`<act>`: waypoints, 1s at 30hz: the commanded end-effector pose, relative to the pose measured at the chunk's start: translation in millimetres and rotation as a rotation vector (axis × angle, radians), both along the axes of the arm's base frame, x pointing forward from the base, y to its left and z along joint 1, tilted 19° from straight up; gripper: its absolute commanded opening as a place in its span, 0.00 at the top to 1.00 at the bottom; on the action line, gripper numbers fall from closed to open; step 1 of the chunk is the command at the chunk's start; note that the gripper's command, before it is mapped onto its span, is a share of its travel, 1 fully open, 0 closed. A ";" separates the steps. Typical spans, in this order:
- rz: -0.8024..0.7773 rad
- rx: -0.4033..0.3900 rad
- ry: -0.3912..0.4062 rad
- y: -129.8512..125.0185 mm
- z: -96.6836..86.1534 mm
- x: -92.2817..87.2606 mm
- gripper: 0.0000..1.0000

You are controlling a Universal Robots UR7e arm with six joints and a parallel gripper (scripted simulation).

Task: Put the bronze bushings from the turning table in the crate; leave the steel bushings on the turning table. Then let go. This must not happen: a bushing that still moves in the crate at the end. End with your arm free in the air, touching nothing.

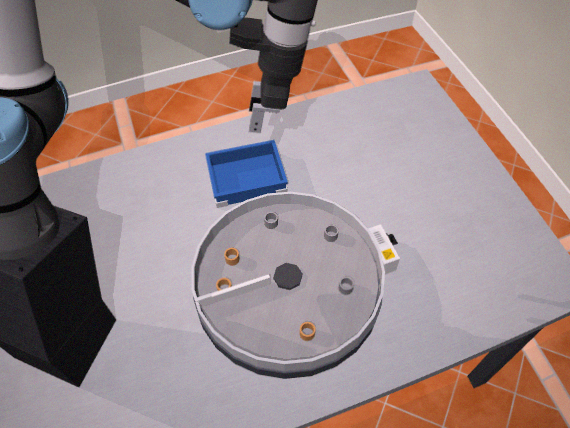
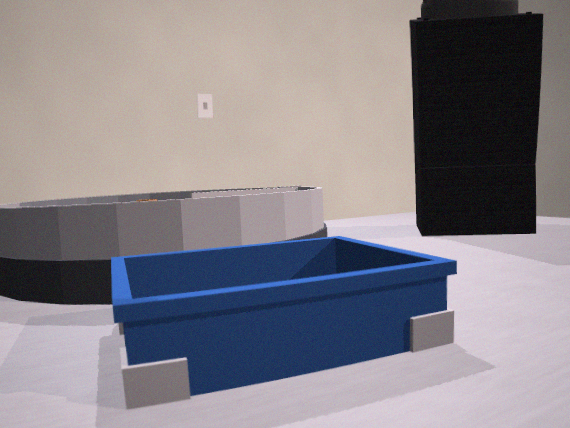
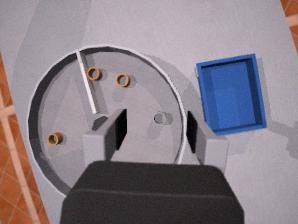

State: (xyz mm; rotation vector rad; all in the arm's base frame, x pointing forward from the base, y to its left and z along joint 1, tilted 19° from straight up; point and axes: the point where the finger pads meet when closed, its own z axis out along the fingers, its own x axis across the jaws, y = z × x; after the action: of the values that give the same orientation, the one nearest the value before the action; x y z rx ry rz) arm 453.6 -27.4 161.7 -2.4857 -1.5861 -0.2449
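Observation:
The round grey turning table (image 1: 288, 277) holds three bronze bushings (image 1: 231, 256) (image 1: 223, 284) (image 1: 307, 330) and three steel bushings (image 1: 271, 220) (image 1: 331, 233) (image 1: 346, 285). The blue crate (image 1: 246, 171) stands just behind the table and looks empty; it fills the exterior view (image 2: 280, 305). My gripper (image 1: 257, 120) is open and empty, high in the air over the turning table's far side. In the wrist view my open fingers frame one steel bushing (image 3: 160, 118) far below, with the bronze bushings (image 3: 94, 73) (image 3: 122, 80) (image 3: 54, 139) to the left and the crate (image 3: 232, 93) at the right.
A white bar (image 1: 234, 289) runs from the table's black hub (image 1: 288, 275) to its left rim. A white control box (image 1: 384, 247) sits on the table's right side. The arm's black base (image 1: 37, 295) stands at the left.

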 end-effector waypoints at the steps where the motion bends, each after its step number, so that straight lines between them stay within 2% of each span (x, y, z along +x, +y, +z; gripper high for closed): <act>1: 0.004 -0.013 -0.082 -0.5 1.0 0.7 0.00; 4: 0.010 -0.031 -0.204 -1.0 1.8 1.4 0.00; 16: 0.010 -0.031 -0.204 -1.0 1.8 1.4 0.00; 21: 0.010 -0.031 -0.201 -6.7 -48.1 -28.4 0.00; 30: 0.010 -0.031 -0.201 -6.7 -48.1 -28.4 0.00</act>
State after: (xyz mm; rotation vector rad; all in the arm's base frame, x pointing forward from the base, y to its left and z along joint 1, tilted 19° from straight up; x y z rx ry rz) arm 425.6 -33.0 115.4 -2.5428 -1.6847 -0.4807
